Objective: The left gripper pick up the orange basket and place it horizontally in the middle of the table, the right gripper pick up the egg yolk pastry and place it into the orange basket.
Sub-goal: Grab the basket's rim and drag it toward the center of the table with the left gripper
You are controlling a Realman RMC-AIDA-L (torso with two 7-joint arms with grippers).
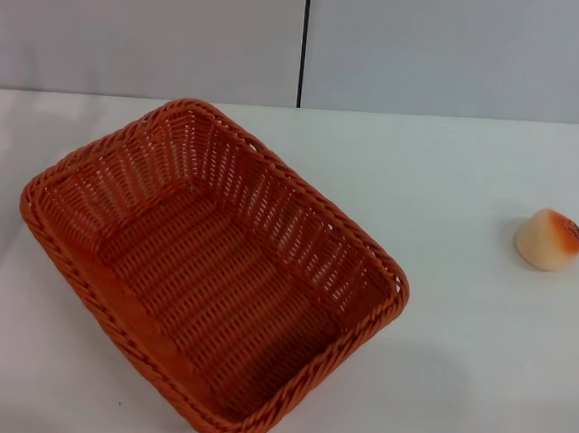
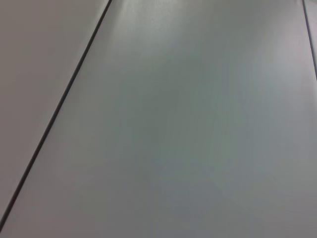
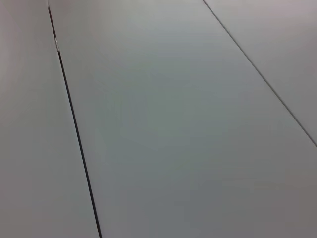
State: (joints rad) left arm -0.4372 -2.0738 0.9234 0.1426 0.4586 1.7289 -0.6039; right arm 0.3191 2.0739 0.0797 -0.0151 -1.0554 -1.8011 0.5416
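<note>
The orange basket [image 1: 210, 265] lies empty on the white table [image 1: 458, 370], left of centre in the head view, turned at a slant with one corner toward the front edge. The egg yolk pastry [image 1: 549, 239] rests on the table at the right, tipped on its side, well apart from the basket. Neither gripper shows in any view. Both wrist views show only plain grey panels with dark seams.
A grey panelled wall [image 1: 304, 37] with a dark vertical seam stands behind the table's far edge. Bare tabletop lies between the basket and the pastry.
</note>
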